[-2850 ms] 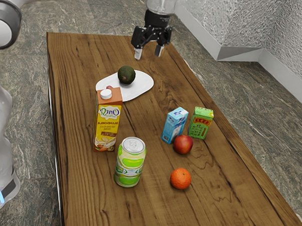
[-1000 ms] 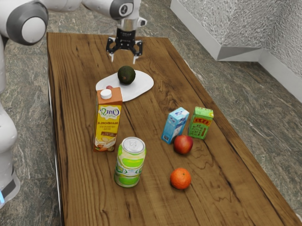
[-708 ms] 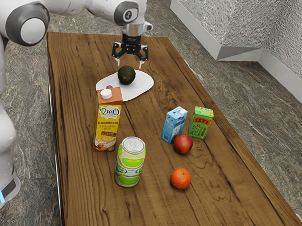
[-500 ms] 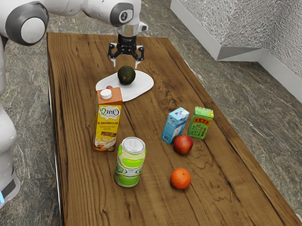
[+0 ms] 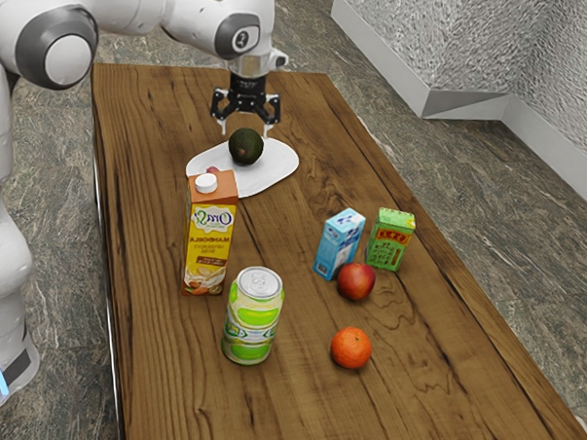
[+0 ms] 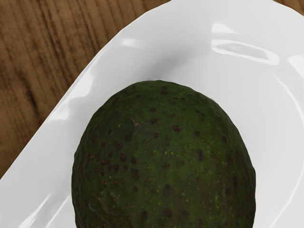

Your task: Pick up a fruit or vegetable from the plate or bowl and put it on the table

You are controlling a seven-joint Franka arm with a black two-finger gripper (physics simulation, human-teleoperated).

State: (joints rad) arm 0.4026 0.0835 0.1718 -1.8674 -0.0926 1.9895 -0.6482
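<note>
1 avocado (image 5: pixel 245 146) on 1 plate (image 5: pixel 279 166)

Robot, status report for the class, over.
Claw open, over avocado. Avocado resting on white plate, not lifted. Carton hides part of plate in exterior view.

Looks down closely on a dark green avocado (image 6: pixel 166 156) resting on a glossy white plate (image 6: pixel 126 59). Meets bumpy skin, speckled with brown spots and tiny yellowish flecks, and marked with a small reddish scar. Catches bright reflections on the plate and a soft grey shadow beside the avocado. Takes in, past the plate's smooth rim, a brown wooden surface (image 6: pixel 38 71) with dark grain.
</note>
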